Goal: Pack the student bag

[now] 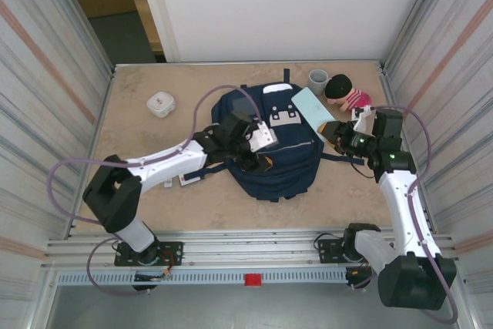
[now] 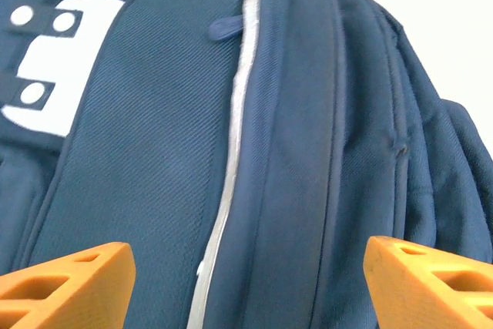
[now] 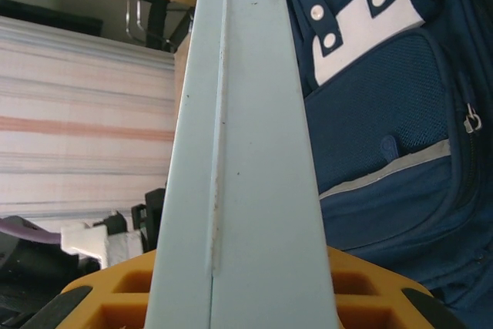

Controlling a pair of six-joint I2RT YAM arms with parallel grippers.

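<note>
Nearest to my right wrist camera is a light blue pencil case, long and box-shaped, and the right gripper (image 3: 239,294) is clamped on its near end, with one orange finger (image 3: 115,298) on each side of it. In the top view this pencil case reaches from the right gripper (image 1: 331,133) toward the far left, and its far end lies over the upper right corner of the bag (image 1: 273,148). The bag lies flat in the middle of the table (image 1: 154,182), between the two arms, with its white patch (image 1: 283,115) at the far side. The left gripper (image 1: 259,161) is over the left part of the bag; in its wrist camera the left gripper (image 2: 246,271) is spread wide, with the white stripe (image 2: 239,113) between its fingers (image 2: 69,283). I cannot tell if they touch the fabric. Far right on the table stand a cup (image 1: 317,78) and a doll (image 1: 344,90), just beside each other. A small white box (image 1: 161,103) lies at the far left, well apart from the bag.
</note>
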